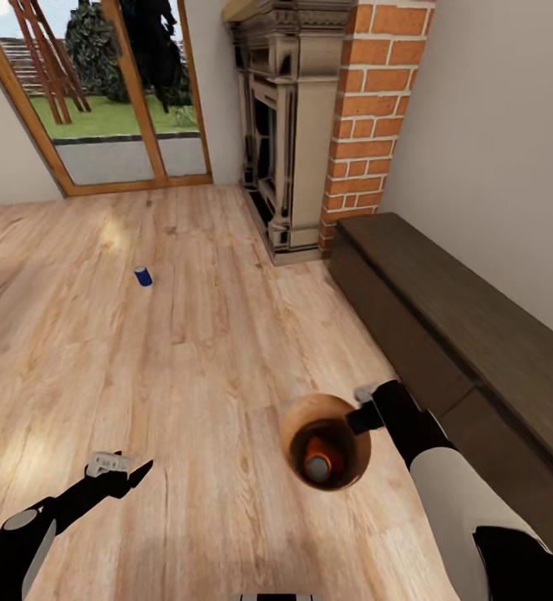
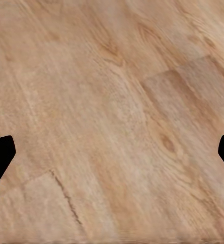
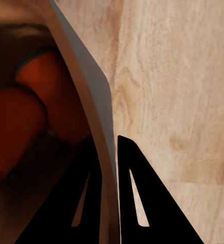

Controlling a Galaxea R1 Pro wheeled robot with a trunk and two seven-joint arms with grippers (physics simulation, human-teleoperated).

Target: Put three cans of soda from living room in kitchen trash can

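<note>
My right jaws (image 1: 362, 415) are clamped on the rim of the tash can (image 1: 293, 417), held near right above the floor (image 1: 193, 351). At least one orange can (image 1: 317, 464) lies inside. My left jaws (image 1: 119, 469) are spread wide, empty. The blue can (image 1: 143, 275) remains far left.

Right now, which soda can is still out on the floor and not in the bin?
The blue can, alone on the wood floor toward the glass doors. An orange can sits inside the bin, whose rim the right pincer grips.
</note>
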